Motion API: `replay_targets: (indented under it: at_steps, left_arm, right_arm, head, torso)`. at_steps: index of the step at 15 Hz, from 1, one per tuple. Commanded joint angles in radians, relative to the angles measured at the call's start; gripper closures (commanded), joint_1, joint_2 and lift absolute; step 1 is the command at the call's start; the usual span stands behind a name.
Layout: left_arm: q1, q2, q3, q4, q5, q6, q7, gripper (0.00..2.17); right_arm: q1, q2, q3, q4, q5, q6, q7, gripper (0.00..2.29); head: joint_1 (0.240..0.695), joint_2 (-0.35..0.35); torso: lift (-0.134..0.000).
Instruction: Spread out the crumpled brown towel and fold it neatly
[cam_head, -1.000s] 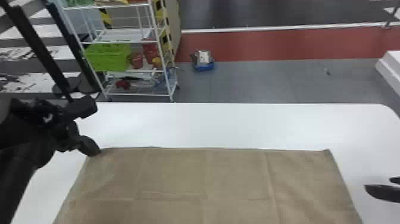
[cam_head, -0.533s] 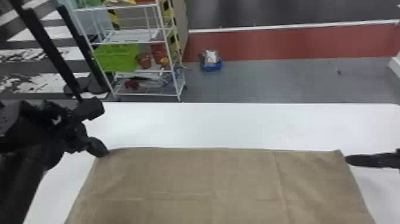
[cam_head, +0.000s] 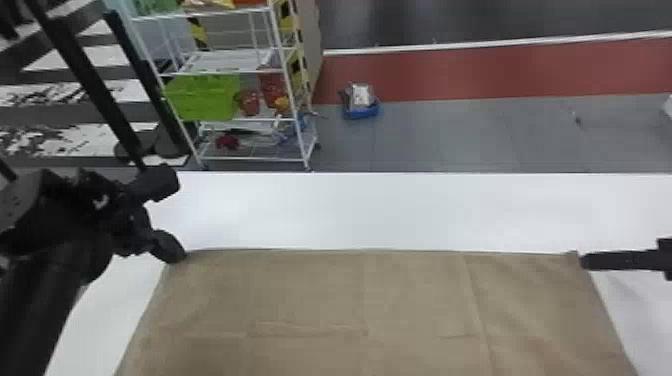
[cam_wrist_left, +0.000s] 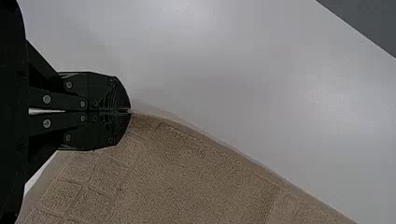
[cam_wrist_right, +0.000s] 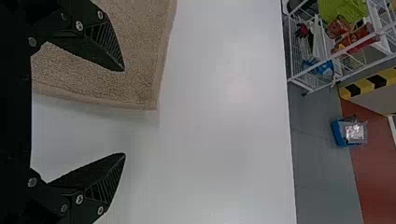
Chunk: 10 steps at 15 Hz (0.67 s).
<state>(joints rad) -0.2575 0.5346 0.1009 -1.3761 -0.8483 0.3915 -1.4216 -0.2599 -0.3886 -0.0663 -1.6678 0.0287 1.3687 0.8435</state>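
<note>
1. towel (cam_head: 400, 300) lay nearly flat on the table (cam_head: 400, 210), shallow creases across it; its near edge was cut off in the head view.
2. spreading looked all but done; no fold was made in the part that showed, so the folding was judged to be left.
3. left gripper (cam_wrist_left: 129, 111) was closed on one far corner of the towel.
4. right gripper (cam_wrist_right: 124, 112) stood wide by the other far corner, holding nothing; closing there seemed the next need, likely before a fold, and it might have missed the thin edge.
5. beyond the table, a shelf (cam_head: 227, 60) carried a green crate (cam_head: 202, 97), contents unclear, and a red pot (cam_head: 248, 101).
6. blue bin (cam_head: 362, 114) on the floor held a pale, shiny packet (cam_head: 360, 94).
</note>
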Motion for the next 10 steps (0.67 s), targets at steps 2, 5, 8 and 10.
replay_targets:
  at_steps: [2,5,8,10]
  left_arm:
    - [0.000,-0.002,-0.003,0.000,0.002,0.001,0.000,1.37]
    - [0.000,-0.001,-0.003,0.000,0.002,-0.003,0.000,1.37]
    - [-0.002,-0.001,-0.003,0.000,0.002,-0.003,0.000,1.37]
    - [-0.002,-0.001,-0.003,0.000,0.002,-0.003,0.000,1.37]
  right_arm:
    - [-0.053,0.002,0.054,0.051,0.027,-0.004,-0.006,0.29]
    - [-0.087,0.011,0.083,0.086,0.042,-0.004,-0.008,0.38]
    - [-0.104,0.011,0.115,0.100,0.062,0.002,-0.006,0.38]
    - [-0.108,0.011,0.128,0.103,0.071,0.005,-0.004,0.38]
  head:
    - [0.695,0.176]
    - [0.695,0.177]
    - [0.695,0.181]
    - [0.695,0.183]
  torso:
    - [-0.122]
    - [-0.122]
    - [-0.122]
    - [-0.122]
